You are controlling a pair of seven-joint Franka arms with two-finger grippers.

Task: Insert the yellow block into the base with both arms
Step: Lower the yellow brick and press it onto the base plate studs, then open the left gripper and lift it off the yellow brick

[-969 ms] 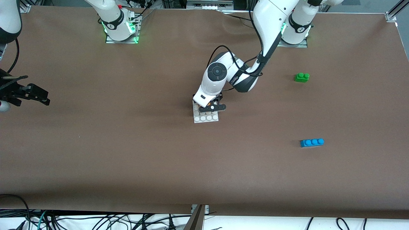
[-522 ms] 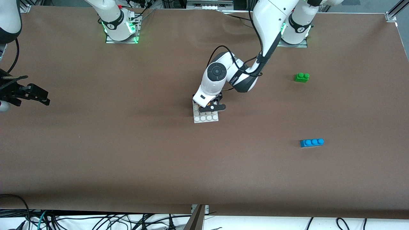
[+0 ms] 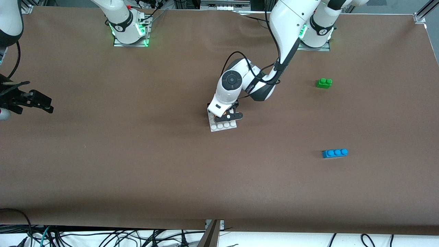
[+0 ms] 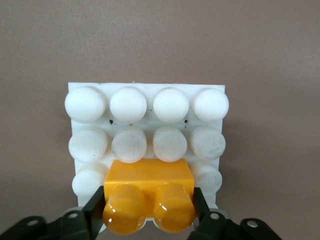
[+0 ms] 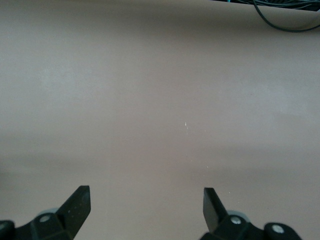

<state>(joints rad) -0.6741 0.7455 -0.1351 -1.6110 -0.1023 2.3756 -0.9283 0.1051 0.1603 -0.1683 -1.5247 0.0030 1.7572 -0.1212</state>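
The brown counter carries everything. The left arm reaches to the counter's middle, where its left end effector stands over the base. The right arm waits at its own end of the counter, its right end effector spread wide and empty above bare surface. The base lies flat. The yellow block sits on the base's studs, the left fingers flanking its sides; whether they press it cannot be told.
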